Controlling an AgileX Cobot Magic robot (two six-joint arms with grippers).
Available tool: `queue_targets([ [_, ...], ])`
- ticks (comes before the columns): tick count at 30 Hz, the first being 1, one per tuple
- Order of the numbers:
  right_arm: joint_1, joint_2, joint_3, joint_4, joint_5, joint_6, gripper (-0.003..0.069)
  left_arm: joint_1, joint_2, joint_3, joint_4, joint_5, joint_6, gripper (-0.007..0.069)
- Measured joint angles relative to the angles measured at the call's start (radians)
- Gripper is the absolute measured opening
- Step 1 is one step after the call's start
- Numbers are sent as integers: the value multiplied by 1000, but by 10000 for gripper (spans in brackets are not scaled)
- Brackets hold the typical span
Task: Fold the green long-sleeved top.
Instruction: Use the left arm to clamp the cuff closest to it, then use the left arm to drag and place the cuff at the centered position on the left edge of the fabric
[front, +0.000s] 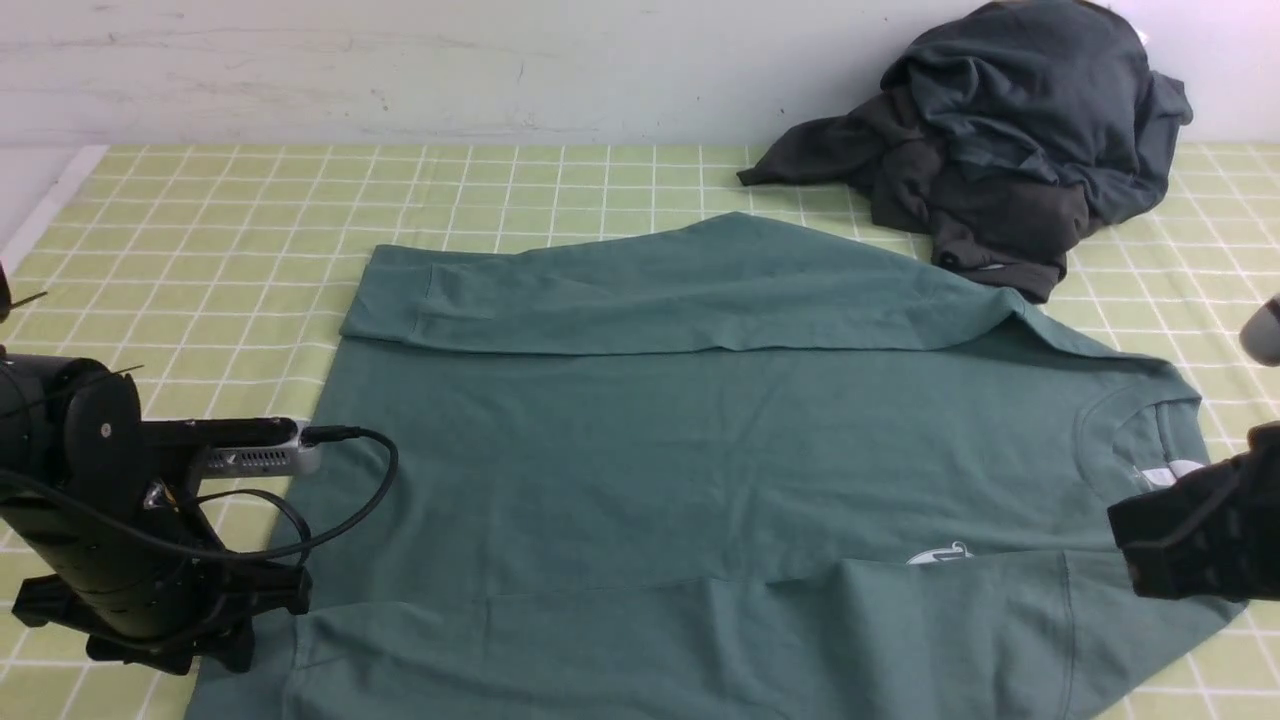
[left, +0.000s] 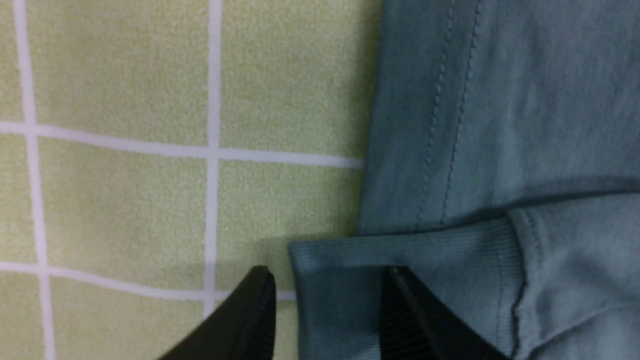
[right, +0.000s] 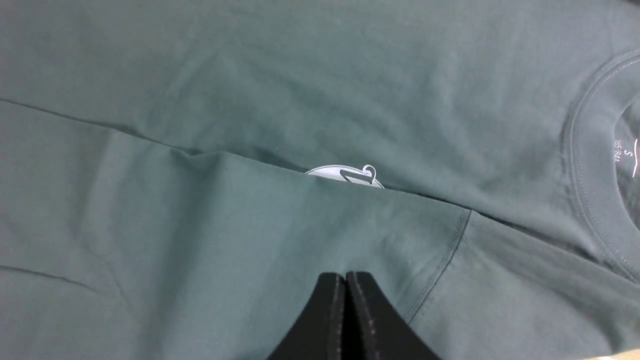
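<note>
A: Where is the green top (front: 700, 450) lying?
B: Flat on the tabletop (front: 200, 230). It is looking soft and limp; I am advising the cuff (left: 400, 245). Left jaws are standing apart, right jaws are pressing together, empty.

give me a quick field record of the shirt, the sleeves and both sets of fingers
green top: flat on the checked cloth, neck to the robot's right
far sleeve: folded across the body
near sleeve: folded across, half covering the chest print
left fingers: open, astride the near cuff
right fingers: shut, over the near sleeve
dark heap: far right, behind the top
</note>
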Motion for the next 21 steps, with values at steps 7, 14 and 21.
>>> queue_targets([
  [7, 0, 0, 0, 16, -8, -4, -10, 0, 10, -9, -11, 0, -1, 197],
  [14, 0, 0, 0, 19, -16, -6, -10, -17, -22, -43, -13, 37, 50, 8],
  [21, 0, 0, 0, 19, -29, -6, -10, -99, -213, -146, -9, 56, 84, 6],
])
